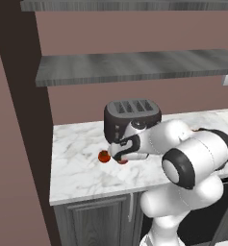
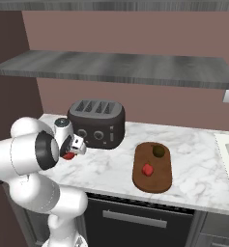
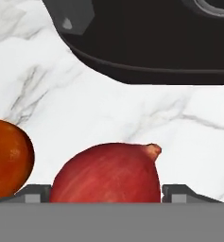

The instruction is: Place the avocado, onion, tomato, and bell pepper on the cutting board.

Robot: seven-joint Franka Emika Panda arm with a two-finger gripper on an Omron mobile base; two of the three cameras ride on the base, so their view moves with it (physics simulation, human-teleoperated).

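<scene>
Reaching low in front of the toaster (image 1: 131, 120), the pincer (image 3: 105, 191) sits down at the marble table (image 1: 77, 163) with its two fingertips (image 3: 35, 193) standing either side of the red onion (image 3: 106, 172), one close against each flank; whether they press it or merely flank it I cannot tell. The onion lies on the table with its small pointed tip turned up and to the right in the hand view, and in the left base view it shows as a red sliver under the hand (image 1: 122, 161). Just beside it, apart by a narrow strip of marble, rests the orange-red tomato (image 3: 7, 163), also seen left of the hand in the left base view (image 1: 104, 156). Well off to the right on the same table lies the cutting board (image 2: 162, 181), dark reddish-brown and oval. On it sit the avocado (image 2: 158, 151) near the far end and a small red bell pepper (image 2: 148, 169) near the middle, apart from each other.
</scene>
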